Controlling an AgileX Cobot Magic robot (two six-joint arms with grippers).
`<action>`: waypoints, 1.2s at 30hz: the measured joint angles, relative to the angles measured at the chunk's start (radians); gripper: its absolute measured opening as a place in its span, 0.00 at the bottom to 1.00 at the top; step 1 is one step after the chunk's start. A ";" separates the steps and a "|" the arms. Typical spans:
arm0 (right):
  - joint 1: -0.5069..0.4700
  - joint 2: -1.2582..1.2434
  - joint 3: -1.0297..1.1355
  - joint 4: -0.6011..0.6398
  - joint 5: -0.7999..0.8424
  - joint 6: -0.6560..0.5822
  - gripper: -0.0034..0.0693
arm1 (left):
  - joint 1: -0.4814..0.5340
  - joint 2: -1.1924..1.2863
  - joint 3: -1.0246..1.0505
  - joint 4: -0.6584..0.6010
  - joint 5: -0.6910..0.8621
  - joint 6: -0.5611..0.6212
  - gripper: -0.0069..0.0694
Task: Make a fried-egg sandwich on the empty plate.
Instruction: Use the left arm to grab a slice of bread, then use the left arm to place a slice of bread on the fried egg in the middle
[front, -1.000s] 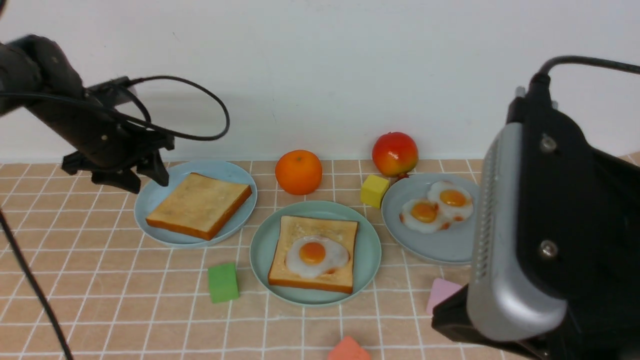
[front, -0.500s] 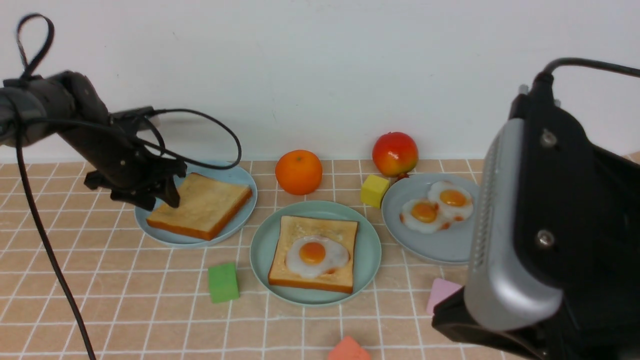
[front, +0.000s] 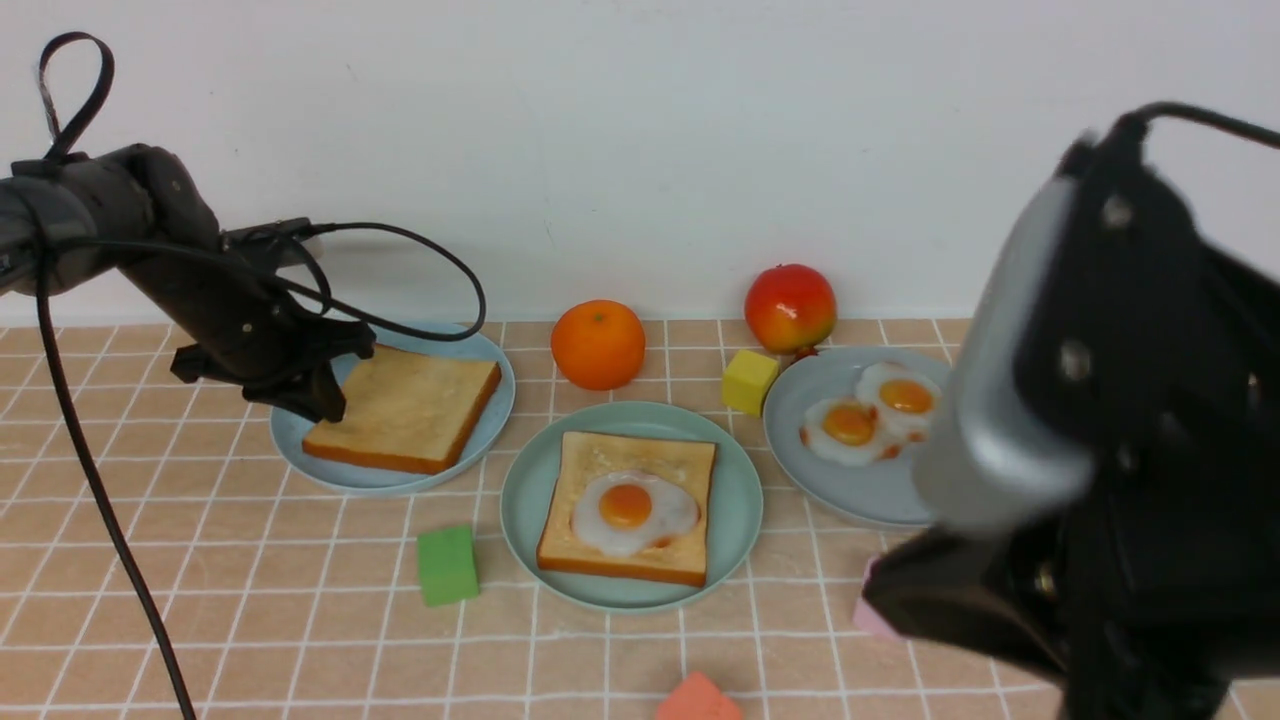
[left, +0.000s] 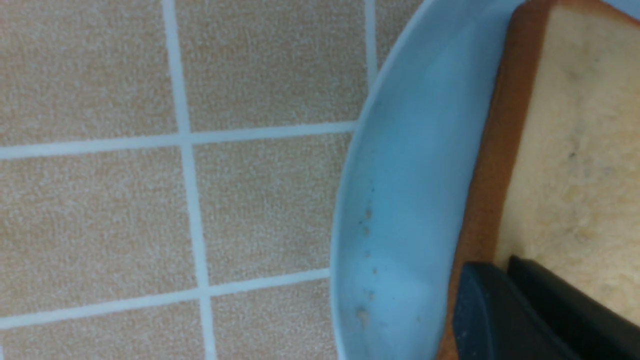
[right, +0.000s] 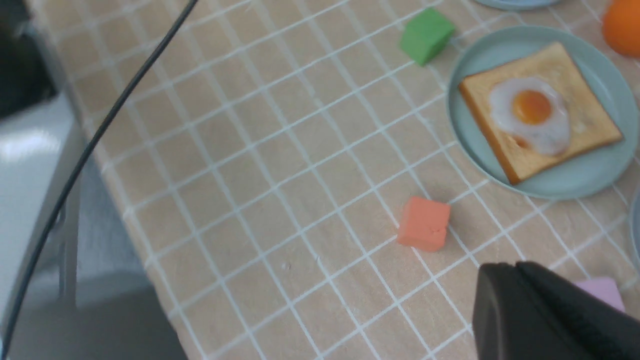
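My left gripper (front: 318, 398) dips low onto the toast slice's (front: 410, 415) corner on the pale-blue plate (front: 385, 478). My right arm (front: 1090, 400) looms raised and blurred, hiding tabletop (front: 250, 600) behind it. Both arms' jaws are shut.

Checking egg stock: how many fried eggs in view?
3. One fried egg on the toast on the mint-green plate; two touching on the grey-blue plate. The right arm hides that plate's edge, so more possible.

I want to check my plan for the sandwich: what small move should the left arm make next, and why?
Probably lift the plain toast slightly off the blue plate, once the grip is firm. The left fingers sit at its edge, but I cannot tell whether they clamp it. The egg lies uncovered on toast on the green plate.
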 joint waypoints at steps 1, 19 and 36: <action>0.000 0.000 0.000 -0.006 0.000 0.028 0.11 | 0.000 -0.004 0.000 0.000 0.007 0.000 0.10; 0.000 -0.131 0.000 -0.230 0.121 0.367 0.15 | -0.074 -0.337 0.160 -0.252 0.161 -0.014 0.10; 0.000 -0.148 0.000 -0.279 0.133 0.403 0.18 | -0.314 -0.280 0.399 -0.450 -0.193 -0.123 0.10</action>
